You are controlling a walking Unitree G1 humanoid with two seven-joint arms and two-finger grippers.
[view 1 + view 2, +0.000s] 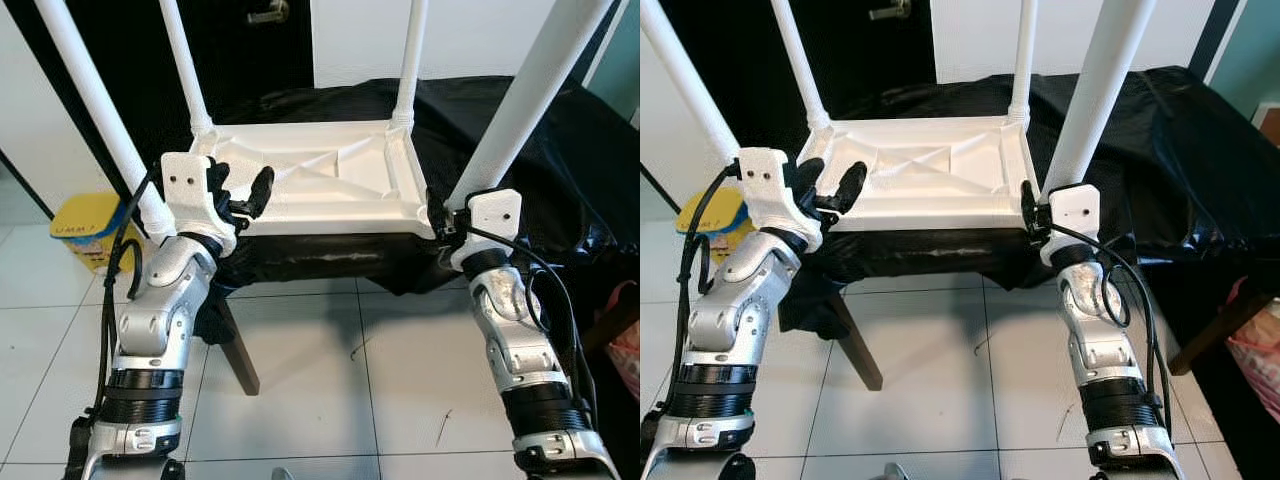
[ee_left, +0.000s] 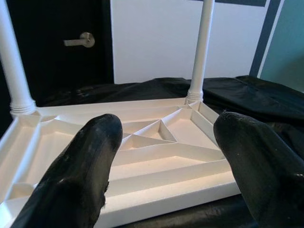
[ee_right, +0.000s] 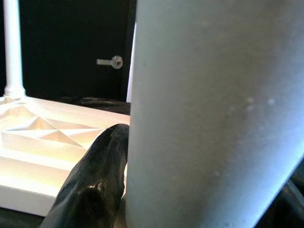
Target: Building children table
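You are facing a black-draped table (image 1: 560,170) on a white tiled floor (image 1: 310,370), a dark door with a lever handle (image 1: 268,13) behind it and a yellow bin (image 1: 88,228) off to your left. On the cloth lies the children table top (image 1: 320,180), upside down, ribbed underside up, with three white legs standing upright from its corners and the fourth held in your right tool. What matters now is the near right leg (image 1: 530,95): its long axis runs up and slightly away from the corner socket, and your right tool (image 1: 438,222) sits right at its base, fingers closed around the tube just above the top's near right corner. In the right wrist view the tube (image 3: 209,114) sits directly against one black finger (image 3: 95,185), so the grip looks firm. Your left tool (image 1: 240,195) is spread wide and holds nothing; it hovers over the near left edge of the top, just beside the near left leg (image 1: 100,110), which rises on its outer side. The left wrist view looks between its fingers (image 2: 80,175) across the ribs toward the far right leg (image 2: 203,47). Judging from this, the right arm is the one placed to seat or twist its leg, and the left is free to brace the top
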